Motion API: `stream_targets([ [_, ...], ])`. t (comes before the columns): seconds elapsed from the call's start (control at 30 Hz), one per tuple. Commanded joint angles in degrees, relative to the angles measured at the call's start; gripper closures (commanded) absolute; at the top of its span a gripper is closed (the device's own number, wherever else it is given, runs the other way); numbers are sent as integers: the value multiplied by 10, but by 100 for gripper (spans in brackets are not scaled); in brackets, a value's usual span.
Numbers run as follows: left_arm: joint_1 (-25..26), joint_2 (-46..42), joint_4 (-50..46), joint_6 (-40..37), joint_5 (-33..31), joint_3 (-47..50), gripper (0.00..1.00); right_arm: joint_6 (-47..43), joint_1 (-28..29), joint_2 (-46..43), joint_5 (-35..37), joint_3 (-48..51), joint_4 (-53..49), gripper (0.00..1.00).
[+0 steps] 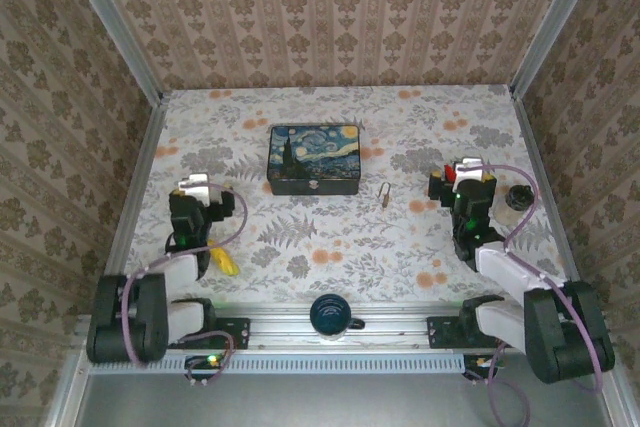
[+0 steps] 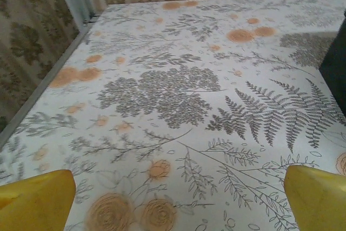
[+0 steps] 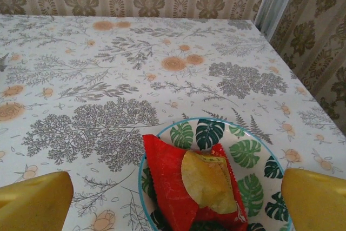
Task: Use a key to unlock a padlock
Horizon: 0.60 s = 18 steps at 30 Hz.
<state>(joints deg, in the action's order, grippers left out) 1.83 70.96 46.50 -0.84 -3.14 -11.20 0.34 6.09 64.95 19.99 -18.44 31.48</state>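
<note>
Brass-gold padlock [image 1: 385,194], it seems; blue Starry-Night box [image 1: 313,158]; floral tablecloth [image 1: 330,237].

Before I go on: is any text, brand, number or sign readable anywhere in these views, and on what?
No readable text in any view.
Starry Night tin box: painted picture only, no words legible.
Red packet: no print legible on the side shown.
Padlock: too small to read any marking.

Red packet [image 3: 165,183] on leafy plate [image 3: 247,154]
</note>
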Motion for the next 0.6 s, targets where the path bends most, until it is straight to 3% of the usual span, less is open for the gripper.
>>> stream_targets([
  [0.0, -7, 72, 180, -33, 55, 6, 0, -4, -15, 38, -49, 10, 113, 0],
  [0.2, -35, 203, 262, -22, 112, -23, 0, 11, -32, 144, -105, 10, 225, 0],
  [0.33, -62, 187, 109, -9, 163, -92, 0, 6, -35, 235, -127, -11, 263, 0],
  [0.4, -34, 183, 70, -28, 114, -110, 0, 15, -42, 222, -132, -48, 165, 0],
  [0.57, -30, 183, 68, -28, 98, -110, 0, 21, -53, 224, -148, -51, 165, 0],
])
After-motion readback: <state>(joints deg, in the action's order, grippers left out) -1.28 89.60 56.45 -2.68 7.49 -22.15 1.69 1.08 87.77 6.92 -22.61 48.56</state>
